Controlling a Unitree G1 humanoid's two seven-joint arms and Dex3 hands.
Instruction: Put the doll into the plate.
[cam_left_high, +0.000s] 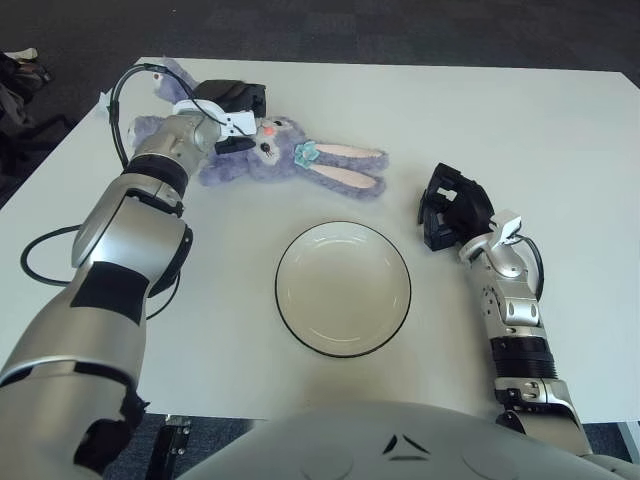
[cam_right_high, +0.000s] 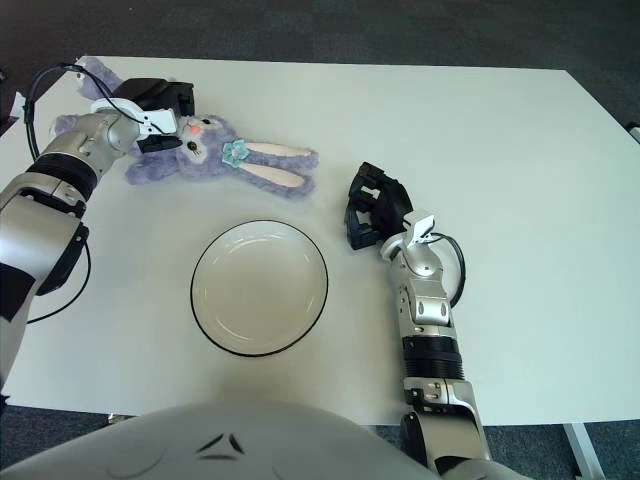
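One purple doll is pinched at its body by the left robot hand. One plate is seen just left of the right robot hand, whose fingers are curled, holding nothing.

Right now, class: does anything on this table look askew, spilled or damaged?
Nothing stands out. The purple doll lies flat beyond the empty plate, the left hand at its body. The right hand shows right of the plate.
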